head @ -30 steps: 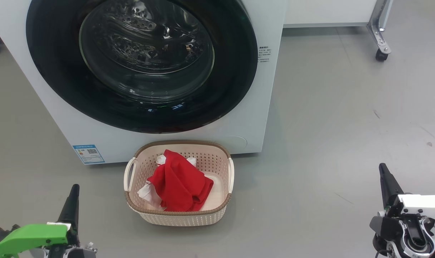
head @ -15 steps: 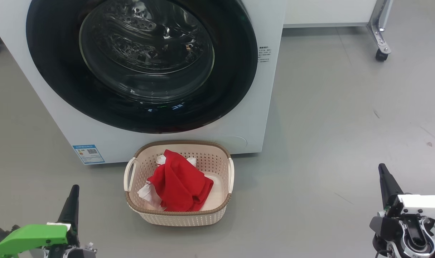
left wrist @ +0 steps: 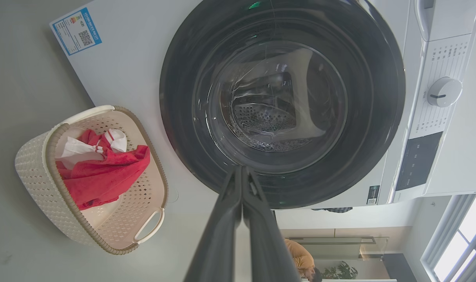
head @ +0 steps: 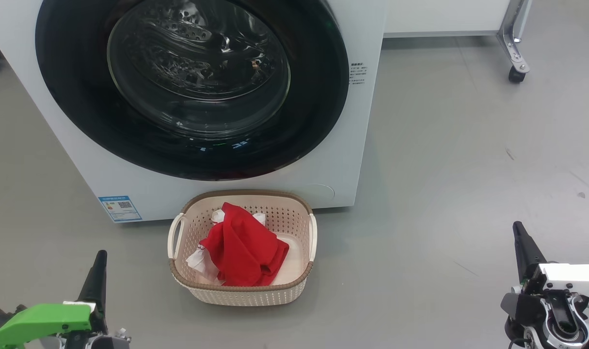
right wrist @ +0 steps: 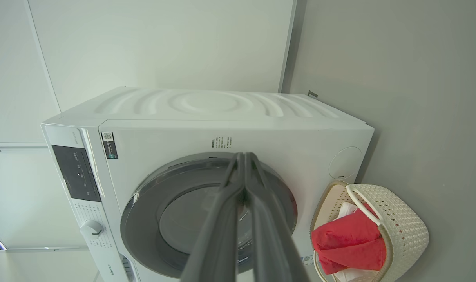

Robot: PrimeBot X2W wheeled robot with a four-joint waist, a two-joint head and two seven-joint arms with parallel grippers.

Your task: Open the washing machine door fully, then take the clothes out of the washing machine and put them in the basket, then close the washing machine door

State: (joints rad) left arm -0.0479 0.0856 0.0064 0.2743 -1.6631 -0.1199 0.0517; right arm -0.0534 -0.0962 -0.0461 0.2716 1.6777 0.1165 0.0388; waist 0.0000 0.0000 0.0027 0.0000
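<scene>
I am holding left gripper [left wrist: 241, 171] and right gripper [right wrist: 243, 156] clear, fingers together and empty, while verifying door [head: 81, 121] looks flush, clothes [head: 241, 247] in basket [head: 246, 289].

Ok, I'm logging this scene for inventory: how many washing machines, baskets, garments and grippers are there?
washing machine: 1
basket: 1
red garment: 1
grippers: 2, left gripper and right gripper
Total: 5

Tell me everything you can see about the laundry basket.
The basket is a small oval cream plastic tub with perforated sides, a brown woven-look rim and a white handle at each end. It stands upright on the grey floor, right in front of the washing machine, below its closed door. The red and white clothes lie heaped inside.
</scene>
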